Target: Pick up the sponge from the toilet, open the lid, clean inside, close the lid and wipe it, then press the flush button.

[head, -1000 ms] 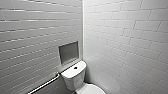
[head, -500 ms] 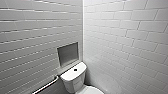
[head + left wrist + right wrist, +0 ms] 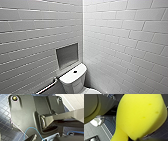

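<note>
The white toilet [image 3: 75,82] stands in the corner of the tiled walls, low in the head view. Its flat tank top carries the dark round flush button [image 3: 75,72]. A sliver of the white bowl end shows at the picture's lower edge, and I cannot tell the lid from the seat there. The yellow sponge [image 3: 140,115] looms large in the right wrist view, squeezed narrow at one end where my right gripper [image 3: 127,138] is shut on it. In the left wrist view I see nothing held by the left gripper.
A square recessed niche [image 3: 67,55] sits in the left wall above the tank. A metal grab bar [image 3: 47,87] runs along that wall beside the toilet. White tiled walls close in on both sides. Dark blue floor tiles [image 3: 5,122] lie below the left arm.
The toilet sits slightly lower in the head view, so the camera has shifted a little. Nothing else has visibly changed.
</note>
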Controlling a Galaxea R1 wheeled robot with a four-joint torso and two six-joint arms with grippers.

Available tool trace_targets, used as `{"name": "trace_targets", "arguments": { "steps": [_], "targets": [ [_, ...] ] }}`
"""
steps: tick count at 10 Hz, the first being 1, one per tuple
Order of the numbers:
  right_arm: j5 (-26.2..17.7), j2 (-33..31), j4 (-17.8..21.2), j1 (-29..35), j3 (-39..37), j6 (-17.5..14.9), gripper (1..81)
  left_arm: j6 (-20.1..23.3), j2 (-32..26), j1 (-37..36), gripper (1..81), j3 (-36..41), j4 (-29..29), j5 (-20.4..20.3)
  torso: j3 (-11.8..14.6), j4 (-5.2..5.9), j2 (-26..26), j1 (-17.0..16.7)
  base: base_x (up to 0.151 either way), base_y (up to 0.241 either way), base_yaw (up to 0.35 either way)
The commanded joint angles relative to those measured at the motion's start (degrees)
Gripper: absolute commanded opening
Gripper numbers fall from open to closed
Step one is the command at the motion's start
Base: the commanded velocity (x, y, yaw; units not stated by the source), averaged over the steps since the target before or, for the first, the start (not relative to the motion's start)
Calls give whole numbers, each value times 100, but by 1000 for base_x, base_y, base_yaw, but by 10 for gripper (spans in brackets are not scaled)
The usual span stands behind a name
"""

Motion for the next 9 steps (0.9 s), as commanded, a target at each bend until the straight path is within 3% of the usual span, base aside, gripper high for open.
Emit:
{"name": "trace_targets", "arguments": {
  "steps": [1, 9],
  "targets": [
    [-399, -97, 67, 118, 84, 1, 10, 51, -61, -228, 811, 88, -43, 330, 0, 0, 0, 0, 86, 0, 0],
    [-399, -97, 33, 118, 40, -8, 10, 51, -35, -228, 811, 106, -34, 330, 0, 0, 0, 0, 86, 0, 0]
  ]
}}
